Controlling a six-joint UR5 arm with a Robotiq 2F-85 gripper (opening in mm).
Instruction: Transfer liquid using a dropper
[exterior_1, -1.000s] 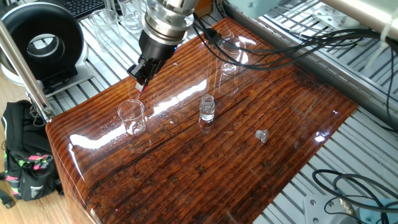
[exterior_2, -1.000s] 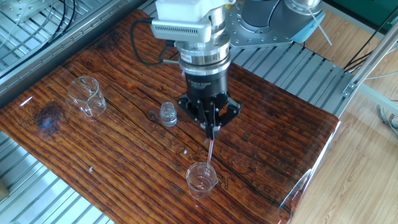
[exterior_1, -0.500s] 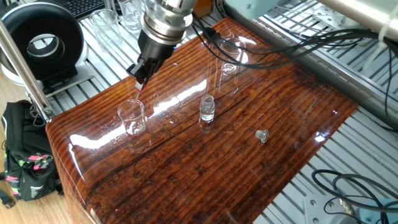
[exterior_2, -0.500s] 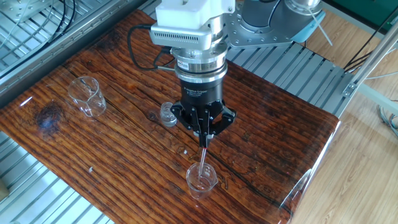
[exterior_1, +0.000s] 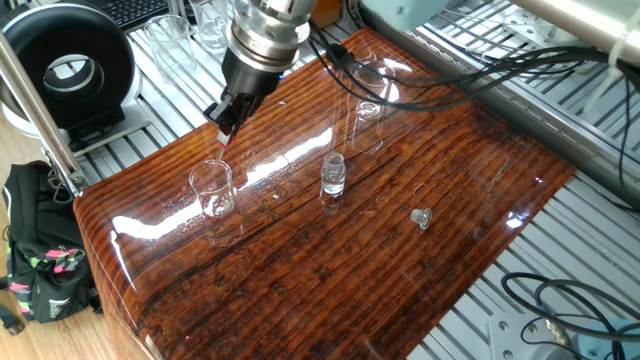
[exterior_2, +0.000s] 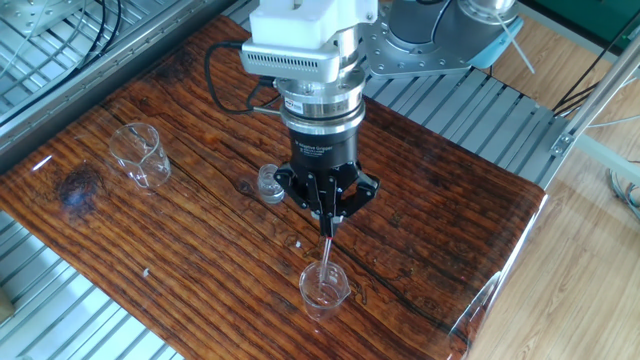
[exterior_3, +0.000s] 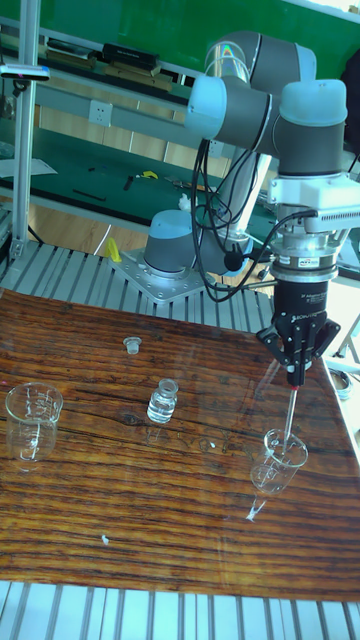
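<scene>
Moved slightly sideways since the earliest pictures, the hand (exterior_2: 329, 222) has brought the dropper (exterior_2: 327, 250) over so that its thin glass tip now reaches into the small beaker (exterior_2: 324, 288) at the near edge of the bench (exterior_2: 440, 210); over the last half second nothing appears to have shifted. The hand is clenched on the dropper's red bulb end, the tube hanging nearly straight down below the fingertips. In the tall fixed view the tube (exterior_3: 289, 412) enters the mouth of the beaker (exterior_3: 278, 462), though whether the tip touches any liquid cannot be told, as none shows through the glass.

By my reading, the step in hand is the draw or release at this beaker. The next move probably calls for a change of squeeze on the bulb while the tip stays inside the rim, then a straight lift clear before any sideways travel, lest the tube catch the glass.

A small vial (exterior_2: 269, 183) stands near the middle of the bench, its stopper (exterior_3: 130, 345) lying apart, and a second beaker (exterior_2: 137, 154) sits well away at the far side. The bench top is glossy, dark striped wood on a slatted metal frame. Around it are cables, a black bag (exterior_1: 35, 260) on the floor and green-topped shelves behind the arm.
</scene>
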